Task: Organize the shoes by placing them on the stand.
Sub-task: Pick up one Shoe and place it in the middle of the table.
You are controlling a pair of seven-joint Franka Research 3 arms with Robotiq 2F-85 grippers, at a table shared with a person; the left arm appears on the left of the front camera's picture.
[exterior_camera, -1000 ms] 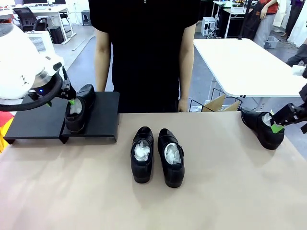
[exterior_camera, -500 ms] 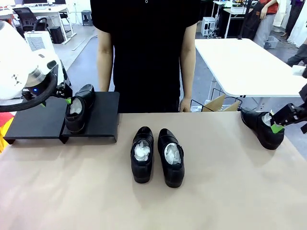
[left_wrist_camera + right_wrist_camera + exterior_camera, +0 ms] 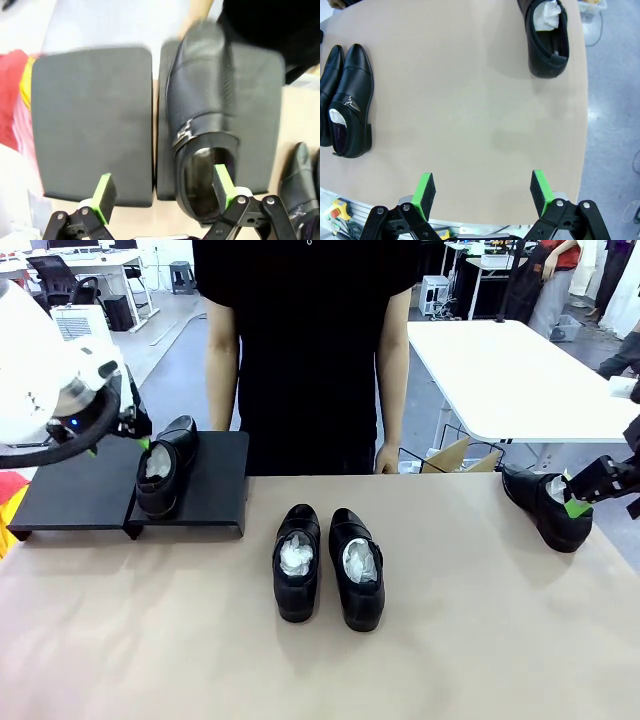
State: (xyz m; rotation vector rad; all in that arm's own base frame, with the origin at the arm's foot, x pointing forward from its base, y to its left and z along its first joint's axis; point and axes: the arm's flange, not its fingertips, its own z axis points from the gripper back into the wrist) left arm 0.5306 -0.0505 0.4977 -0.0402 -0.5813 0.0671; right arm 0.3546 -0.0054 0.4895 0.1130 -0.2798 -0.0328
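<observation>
Hovering above the stand [image 3: 90,125], the left hand [image 3: 164,189] points down with its fingers spread wide, gripping nothing. One shoe [image 3: 202,115] lies on the panel under one finger; the other finger is over the bare panel. The right hand [image 3: 482,192], fingers also apart, hangs over open tabletop [image 3: 460,115]. A second shoe [image 3: 547,42] lies ahead by the tabletop's edge, with the pair of shoes [image 3: 355,85] off to the side.

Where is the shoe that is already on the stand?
In the front view, the shoe sits at the robot's left, on the right panel of the stand, beside the seam, close to the left pincer.
</observation>
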